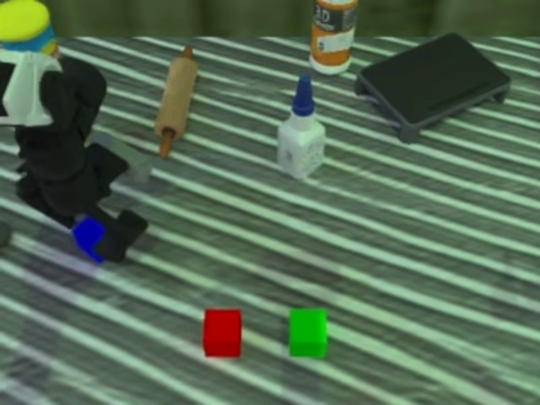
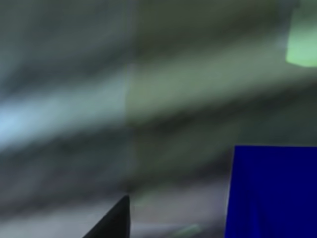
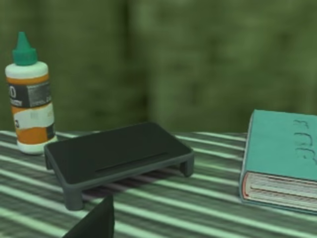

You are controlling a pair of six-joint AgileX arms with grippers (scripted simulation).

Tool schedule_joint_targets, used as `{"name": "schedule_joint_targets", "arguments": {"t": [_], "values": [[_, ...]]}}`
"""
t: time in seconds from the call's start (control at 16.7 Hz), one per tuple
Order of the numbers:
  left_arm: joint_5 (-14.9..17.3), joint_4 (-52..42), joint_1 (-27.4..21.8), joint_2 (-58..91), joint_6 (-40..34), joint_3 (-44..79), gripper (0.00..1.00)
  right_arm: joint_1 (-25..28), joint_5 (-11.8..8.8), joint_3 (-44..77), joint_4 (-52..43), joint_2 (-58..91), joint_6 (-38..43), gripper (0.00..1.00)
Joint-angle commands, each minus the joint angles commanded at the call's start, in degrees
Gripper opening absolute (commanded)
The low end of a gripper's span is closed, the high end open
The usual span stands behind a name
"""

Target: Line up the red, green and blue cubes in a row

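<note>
The blue cube (image 1: 87, 238) sits by the left gripper's (image 1: 99, 240) open jaws at the worktop's (image 1: 405, 253) left, apart from the red cube (image 1: 222, 332) and green cube (image 1: 307, 332) side by side near the front. Small, rigid and smooth-faced, it likely weighs little; opposite flat faces suit the grip. The right gripper's jaw state cannot be told.

Two cubes side by side at the desk's (image 1: 422, 253) 6 o'clock, a third cube (image 1: 87, 237) at 9 o'clock, glue bottle (image 1: 300, 135) toward 12 o'clock.
</note>
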Motion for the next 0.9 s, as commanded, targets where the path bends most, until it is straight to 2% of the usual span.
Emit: {"name": "schedule_joint_targets", "arguments": {"t": [0.48, 0.9], "values": [[0.0, 0.0, 0.0, 0.0, 0.0, 0.0, 0.02, 0.0, 0.0, 0.0, 0.0, 0.0, 0.0, 1.00], [0.0, 0.0, 0.0, 0.0, 0.0, 0.0, 0.00, 0.0, 0.0, 0.0, 0.0, 0.0, 0.0, 1.00]]}}
